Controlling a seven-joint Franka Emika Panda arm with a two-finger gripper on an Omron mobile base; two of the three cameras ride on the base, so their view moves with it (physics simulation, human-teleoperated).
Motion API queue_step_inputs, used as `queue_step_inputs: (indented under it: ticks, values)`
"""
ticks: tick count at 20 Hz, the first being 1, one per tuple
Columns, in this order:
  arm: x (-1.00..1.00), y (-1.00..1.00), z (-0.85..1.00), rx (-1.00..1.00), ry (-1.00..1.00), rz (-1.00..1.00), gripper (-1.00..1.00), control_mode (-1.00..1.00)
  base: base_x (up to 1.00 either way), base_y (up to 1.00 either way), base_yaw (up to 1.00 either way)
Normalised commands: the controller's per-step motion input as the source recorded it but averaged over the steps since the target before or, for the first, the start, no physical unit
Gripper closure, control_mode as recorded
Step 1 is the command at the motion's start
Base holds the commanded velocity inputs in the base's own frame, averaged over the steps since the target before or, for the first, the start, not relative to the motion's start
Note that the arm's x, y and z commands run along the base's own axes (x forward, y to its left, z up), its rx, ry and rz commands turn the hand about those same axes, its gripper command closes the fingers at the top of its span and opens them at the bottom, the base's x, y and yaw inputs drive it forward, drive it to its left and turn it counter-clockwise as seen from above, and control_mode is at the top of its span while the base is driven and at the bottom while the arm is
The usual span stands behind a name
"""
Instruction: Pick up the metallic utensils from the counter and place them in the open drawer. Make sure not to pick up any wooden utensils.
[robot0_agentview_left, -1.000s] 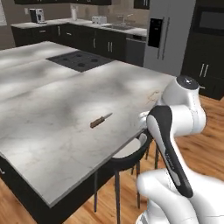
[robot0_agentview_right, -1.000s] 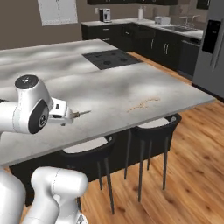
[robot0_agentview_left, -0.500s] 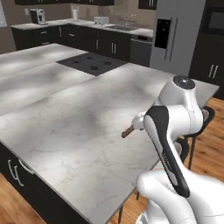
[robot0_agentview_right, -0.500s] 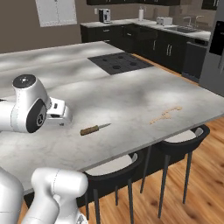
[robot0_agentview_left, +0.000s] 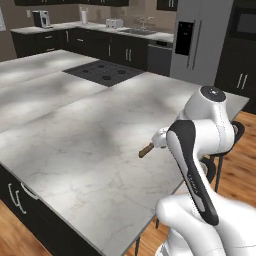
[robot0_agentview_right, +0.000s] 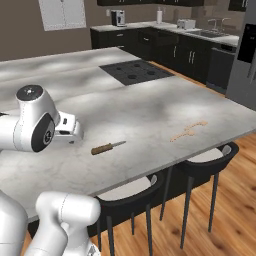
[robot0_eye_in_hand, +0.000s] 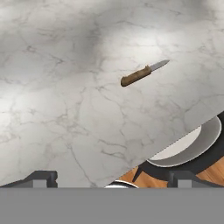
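Observation:
A table knife (robot0_eye_in_hand: 142, 74) with a silver blade and brown handle lies flat on the marbled counter (robot0_eye_in_hand: 65, 87), near its edge. In the right base view the knife (robot0_agentview_right: 107, 147) rests just right of my hand. In the left base view my arm hides all but its handle (robot0_agentview_left: 146, 150). My gripper (robot0_eye_in_hand: 113, 178) hovers above the counter, short of the knife, open and empty, its dark fingertips (robot0_eye_in_hand: 41, 177) wide apart. No open drawer is in view.
A pale wooden utensil (robot0_agentview_right: 189, 130) lies on the counter to the right of the knife, near the edge. A black cooktop (robot0_agentview_left: 102, 72) is set into the far part. Black stools (robot0_agentview_right: 210, 157) stand below the counter edge, one seat (robot0_eye_in_hand: 188, 146) under the hand.
The base has driven along the island, so both base views have shifted. The knife now sits closer to my hand. The gripper has stayed open.

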Motion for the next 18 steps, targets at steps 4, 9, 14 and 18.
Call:
queue_step_inputs:
  ticks: [4,9,14,18]
  values:
    - [0.00,0.00,0.00,0.00,0.00,0.00,-1.00,1.00,0.00,0.00,0.00]
    - [0.00,0.00,0.00,0.00,0.00,0.00,-1.00,1.00,0.00,0.00,0.00]
    - [0.00,0.00,0.00,0.00,0.00,0.00,-1.00,1.00,0.02,0.00,0.00]
    - [0.33,0.13,0.00,-0.01,0.06,0.00,-1.00,-1.00,0.13,0.02,0.00]
